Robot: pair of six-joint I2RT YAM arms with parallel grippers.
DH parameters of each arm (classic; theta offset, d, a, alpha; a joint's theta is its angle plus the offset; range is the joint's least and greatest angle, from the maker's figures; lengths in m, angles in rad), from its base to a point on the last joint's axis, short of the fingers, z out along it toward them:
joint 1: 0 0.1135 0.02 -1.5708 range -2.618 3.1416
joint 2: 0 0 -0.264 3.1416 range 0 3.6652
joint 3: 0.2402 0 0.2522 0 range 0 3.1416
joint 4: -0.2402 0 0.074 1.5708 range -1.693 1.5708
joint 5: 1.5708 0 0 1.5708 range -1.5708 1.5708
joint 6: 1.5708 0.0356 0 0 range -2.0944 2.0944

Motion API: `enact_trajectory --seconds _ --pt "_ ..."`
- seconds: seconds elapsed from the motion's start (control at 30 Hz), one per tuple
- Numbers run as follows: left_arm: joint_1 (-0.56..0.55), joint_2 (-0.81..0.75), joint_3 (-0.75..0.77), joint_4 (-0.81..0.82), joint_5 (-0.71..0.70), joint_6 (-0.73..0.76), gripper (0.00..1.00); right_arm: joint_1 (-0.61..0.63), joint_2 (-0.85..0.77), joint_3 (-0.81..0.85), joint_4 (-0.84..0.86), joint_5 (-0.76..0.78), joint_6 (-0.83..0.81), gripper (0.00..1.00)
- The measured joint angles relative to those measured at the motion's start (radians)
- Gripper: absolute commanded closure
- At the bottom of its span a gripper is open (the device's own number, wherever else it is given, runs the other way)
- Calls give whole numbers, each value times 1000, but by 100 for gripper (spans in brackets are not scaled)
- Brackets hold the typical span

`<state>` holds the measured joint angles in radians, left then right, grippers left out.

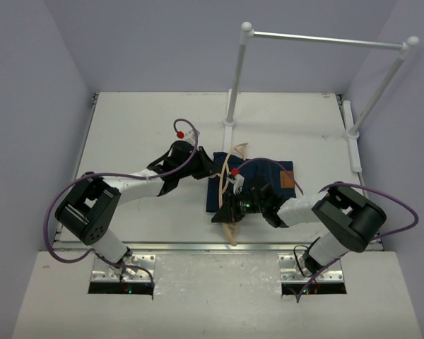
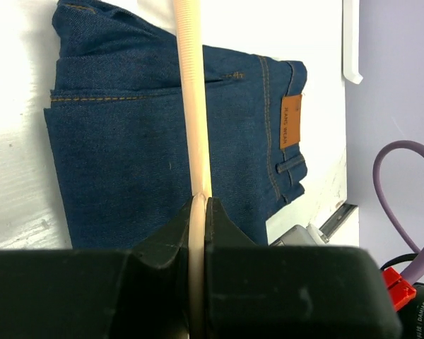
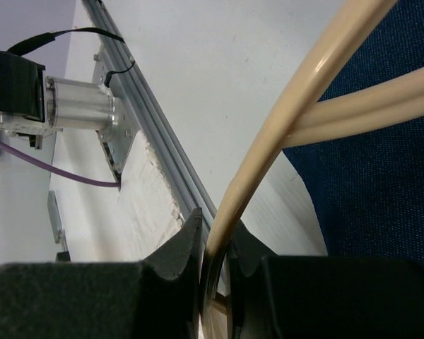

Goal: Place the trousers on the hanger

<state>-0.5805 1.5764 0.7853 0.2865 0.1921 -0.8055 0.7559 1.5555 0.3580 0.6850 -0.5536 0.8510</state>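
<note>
Trousers (image 2: 127, 155): folded flat, not yet hung. Hanger (image 2: 192, 106): lies across them, pinched tight by left gripper (image 2: 198, 212) and right gripper (image 3: 215, 244). Draping remains.

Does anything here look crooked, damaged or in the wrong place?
Nothing stands out. The jeans lie folded flat on the table, with no visible damage. The wooden hanger crosses over them, clamped by the left gripper and the right gripper.

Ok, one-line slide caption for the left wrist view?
Left gripper shut on the light tan wooden hanger bar, which crosses folded dark navy denim jeans on a white table.
</note>
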Motion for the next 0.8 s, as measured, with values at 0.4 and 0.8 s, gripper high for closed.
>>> enact_trajectory --seconds 0.4,0.8 --pt "-1 -2 9 -84 -70 35 100 0 -39 0 -27 7 -23 1" --pt "3 -94 13 -190 -194 89 100 -29 -474 127 -618 162 -58 1"
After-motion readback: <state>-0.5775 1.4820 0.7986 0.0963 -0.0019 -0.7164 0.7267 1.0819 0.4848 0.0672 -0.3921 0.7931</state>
